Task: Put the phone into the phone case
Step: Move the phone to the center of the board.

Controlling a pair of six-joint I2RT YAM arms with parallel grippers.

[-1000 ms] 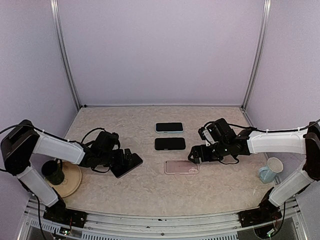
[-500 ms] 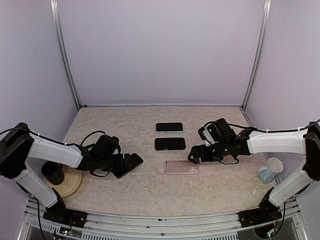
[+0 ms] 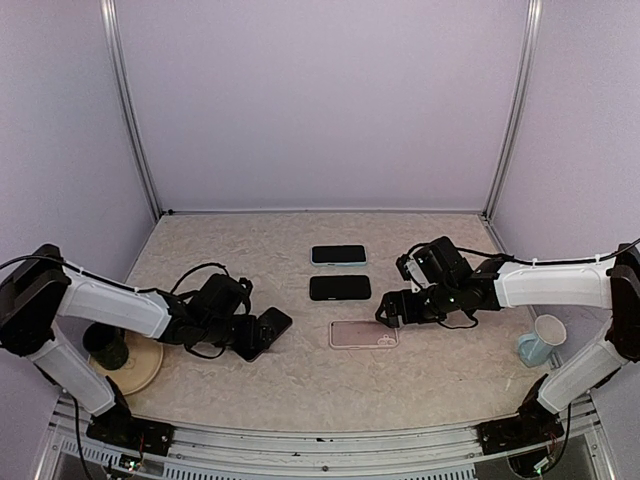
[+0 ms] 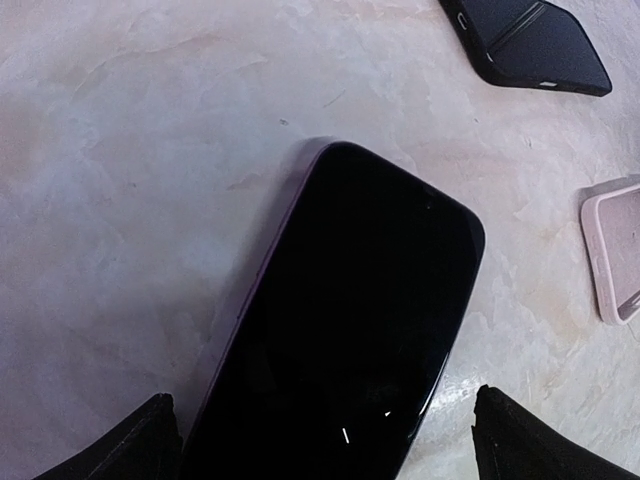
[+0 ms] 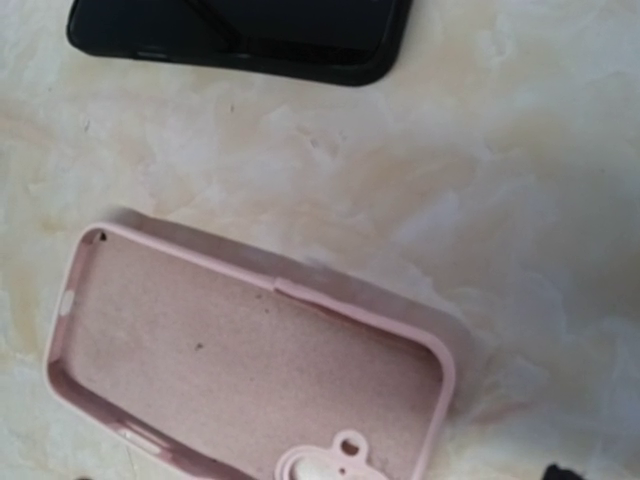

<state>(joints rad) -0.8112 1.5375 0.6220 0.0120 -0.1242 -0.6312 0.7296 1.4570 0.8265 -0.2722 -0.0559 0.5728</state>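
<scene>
The top view is the only one that takes in both arms. It shows the left gripper (image 3: 247, 332) low over the table (image 3: 300, 390), well to the left of the pink phone case (image 3: 363, 333), with the phone (image 3: 270, 325) sticking out from under it toward the case. The right gripper (image 3: 388, 316) sits at the case's right end, just behind it.

From above, the near end of the phone is hidden under the wrist. The left wrist camera shows more. The dark-screened phone has a purple edge and runs back between the two black fingers (image 4: 135, 445), which stand open on either side of it. Its far end lies close to the table, and the case shows only as a pink corner at the right.

The right wrist camera shows the case is empty. It lies open side up, with its suede-like lining and camera cutout in view. Only a dark speck of this gripper shows at the bottom edge, so whether its jaws are open or closed cannot be told in either view.

Just behind the case lies a phone in a black case (image 5: 240, 25), and farther behind that a phone with a pale blue rim (image 3: 338, 255). A mug (image 3: 541, 340) stands well to the right of the case. A dark cup (image 3: 105, 345) on a round plate (image 3: 145, 368) stands far to the left.
</scene>
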